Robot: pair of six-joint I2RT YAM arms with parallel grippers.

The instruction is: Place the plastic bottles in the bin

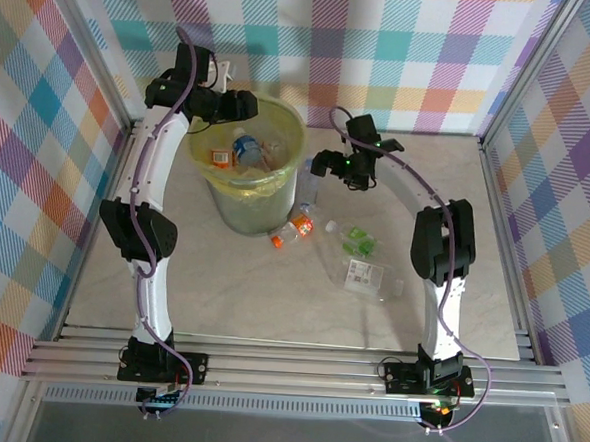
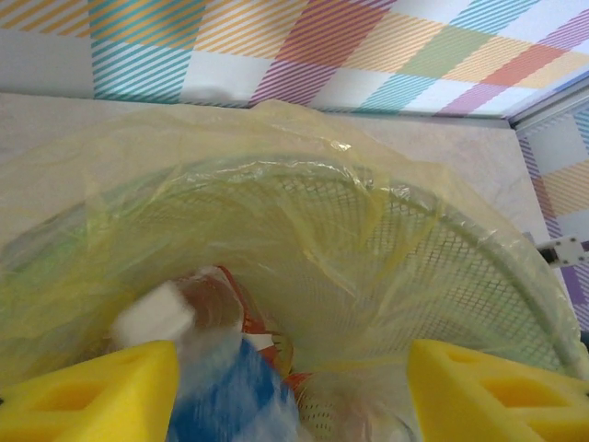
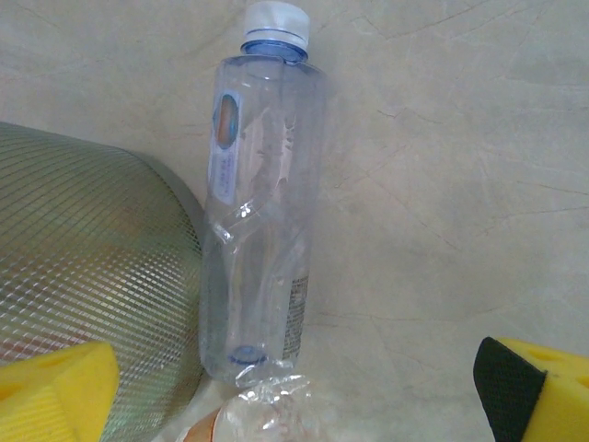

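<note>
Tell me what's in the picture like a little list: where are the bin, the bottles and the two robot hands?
bin: upright, yellow-lined, bottles inside
left gripper: open above the bin, blurred blue-labelled bottle between its fingers
right gripper: open over a clear bottle lying beside the bin
others on the table: orange-labelled bottle, green-labelled bottle, white-labelled bottle
</note>
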